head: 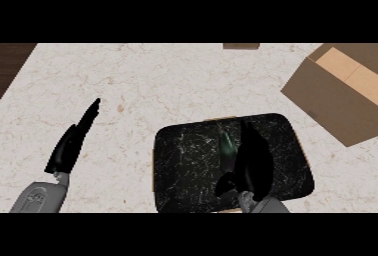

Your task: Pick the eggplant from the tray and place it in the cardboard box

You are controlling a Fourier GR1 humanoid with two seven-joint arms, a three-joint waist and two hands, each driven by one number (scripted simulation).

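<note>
— Where's the eggplant (226, 144)?

— On the dark tray (188, 165), near its middle and lying lengthwise. Only a thin greenish sliver shows (the rest sits under the right hand (251, 160)), so its full shape and colour can't be made out.

— Is the right hand holding it?

— Can't tell. The hand is a black mass over the tray, just beside that sliver, and black on black hides how its fingers sit.

— And the left hand (72, 142)?

— Out over the pale counter (162, 85), well left of the tray, fingers straight and released, touching nothing.

— What's the count?

— One eggplant, one tray, one cardboard box (336, 92) at the upper right, flaps open, well apart from the tray. Two hands. One small brown object (241, 46) at the counter's far edge, too cut off to name.
</note>
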